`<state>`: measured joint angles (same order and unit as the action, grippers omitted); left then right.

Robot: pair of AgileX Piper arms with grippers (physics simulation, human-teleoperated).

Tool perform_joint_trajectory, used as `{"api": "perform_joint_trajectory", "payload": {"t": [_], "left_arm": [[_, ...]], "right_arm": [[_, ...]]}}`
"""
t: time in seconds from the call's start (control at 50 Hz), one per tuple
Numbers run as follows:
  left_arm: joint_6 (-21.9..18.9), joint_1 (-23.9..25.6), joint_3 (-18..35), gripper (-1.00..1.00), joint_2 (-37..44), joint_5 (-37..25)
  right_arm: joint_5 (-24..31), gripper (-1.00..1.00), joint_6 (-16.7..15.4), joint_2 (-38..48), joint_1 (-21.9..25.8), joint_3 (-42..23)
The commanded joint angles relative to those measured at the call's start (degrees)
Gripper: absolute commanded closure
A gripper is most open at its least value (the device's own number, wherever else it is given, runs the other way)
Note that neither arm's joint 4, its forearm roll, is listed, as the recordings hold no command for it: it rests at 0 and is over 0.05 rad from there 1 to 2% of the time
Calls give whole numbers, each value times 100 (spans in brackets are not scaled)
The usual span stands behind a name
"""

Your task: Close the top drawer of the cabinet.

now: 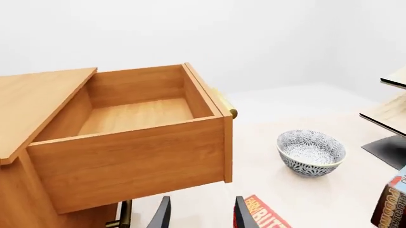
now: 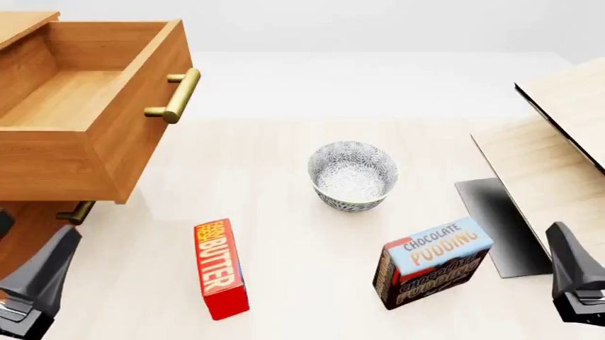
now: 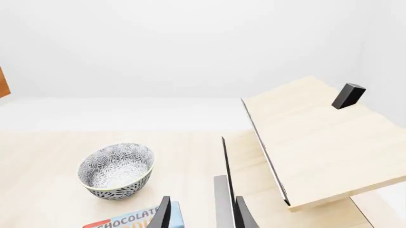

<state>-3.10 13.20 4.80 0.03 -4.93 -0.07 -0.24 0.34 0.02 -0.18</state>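
The cabinet point(image 2: 24, 234) stands at the far left of the worktop point(image 2: 283, 191), and the top drawer point(image 2: 85, 106) juts out of it toward the right, pulled well open and empty inside. Its long axis runs out from the cabinet toward the bowl point(image 2: 353, 175), with the brass bar handle point(image 2: 175, 95) on the front face pointing that way. A lower drawer handle point(image 2: 76, 212) shows beneath the overhanging box. The left gripper point(image 2: 33, 287) sits low beside the cabinet's base, below the open drawer; in the left wrist view its jaws stand apart with nothing between them. Right of the drawer front lies bare worktop as far as the bowl. Nearer than the bowl, a red butter box point(image 2: 220, 269) lies flat, and a chocolate pudding box point(image 2: 433, 262) stands right of it. Further right rises a pale board structure point(image 2: 557, 134) with black edges. The right gripper point(image 2: 577, 283) hangs beside the pudding box, jaws parted and empty.
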Motion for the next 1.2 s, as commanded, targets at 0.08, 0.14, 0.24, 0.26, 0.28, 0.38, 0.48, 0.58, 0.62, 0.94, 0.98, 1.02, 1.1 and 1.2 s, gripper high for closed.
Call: {"api": "perform_joint_trajectory", "payload": {"t": [0.08,0.14,0.24,0.26,0.28,0.38,0.48,0.58,0.62,0.94,0.98,1.02,1.1,1.2], "left_arm": [[-54,573,331,-100,-3,-262],[-99,736,434,-100,-3,-303],[-128,1049,590,-100,-3,-411],[-127,1092,622,-100,-3,-430],[-127,1157,650,-100,-3,-438],[-147,1478,736,-100,-3,-488],[-123,1774,906,-100,-3,-619],[-134,2012,989,-100,-3,-702],[-144,2145,1012,-100,-3,-735],[-155,2845,1066,-100,4,-765],[-134,2934,1049,-100,11,-767],[-145,2999,1020,-100,150,-590],[-169,3077,941,-100,464,-170],[-191,3139,938,-100,649,33]], "right_arm": [[1,-100,0,0,0,0],[-5,-100,-1,4,0,1],[-5,-100,-2,10,0,-5],[-5,-100,-1,10,0,-5],[-5,-100,-2,10,1,-5],[-5,-100,-1,10,0,-5],[-5,-100,-2,10,1,-5],[-5,-100,-1,11,0,-5],[-5,-100,-1,11,1,-5],[-5,-100,-1,9,2,-5],[-5,-100,-2,10,0,-5],[-5,-100,-1,10,0,-5],[-5,-100,-1,9,1,-5],[-5,-100,-1,9,1,-5]]}}
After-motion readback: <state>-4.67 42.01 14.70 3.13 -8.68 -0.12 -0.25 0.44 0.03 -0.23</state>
